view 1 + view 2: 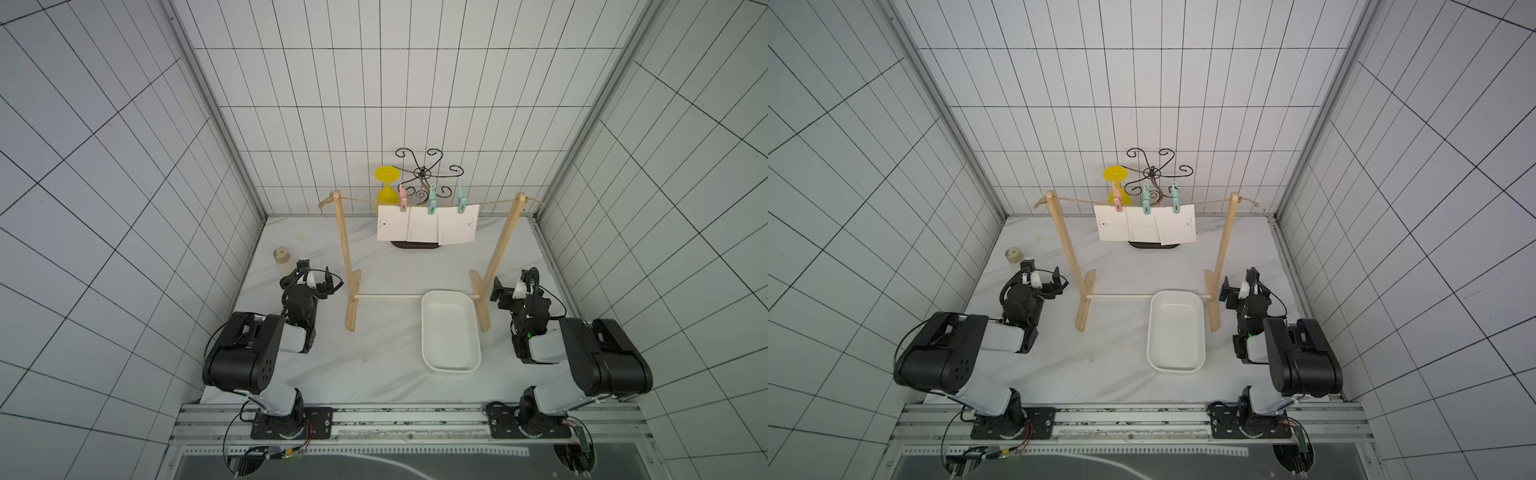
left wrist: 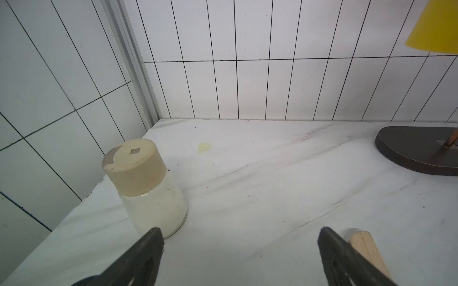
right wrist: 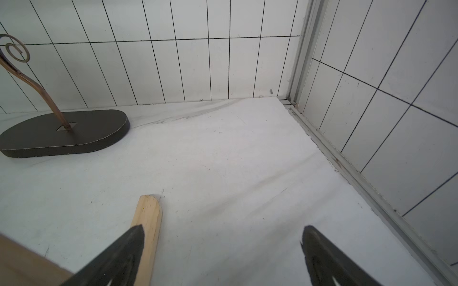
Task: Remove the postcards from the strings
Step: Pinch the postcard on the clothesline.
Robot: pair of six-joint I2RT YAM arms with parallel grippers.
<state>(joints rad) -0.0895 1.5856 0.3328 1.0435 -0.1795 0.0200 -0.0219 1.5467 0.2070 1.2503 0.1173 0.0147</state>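
White tiled walls (image 1: 374, 83) closed in a pale marbled table (image 1: 386, 274); in both top views the strings (image 1: 358, 201), a single tan twine, ran between two wooden posts (image 1: 344, 245) across the upper middle of the frame; the postcards (image 1: 428, 224) hung from it side by side with edges overlapping, held by a pink peg (image 1: 402, 200) and two green pegs (image 1: 432, 202); behind them stood a dark scrolled wire stand (image 1: 424, 170) and a yellow goblet (image 1: 386, 189) turned upside down; a white tray (image 1: 451, 328) lay right of centre, its far end just beside the thin dowel (image 1: 390, 296) joining the posts' feet; the left gripper (image 1: 315, 273) sat low at centre left, outside the left post's foot, jaws spread wide on nothing, with a beige-lidded jar (image 2: 146, 185) just beside one finger in the left wrist view; the right gripper (image 1: 514, 281) sat at centre right, outside the right post's foot, jaws likewise apart and holding nothing; both were well apart from the postcards.
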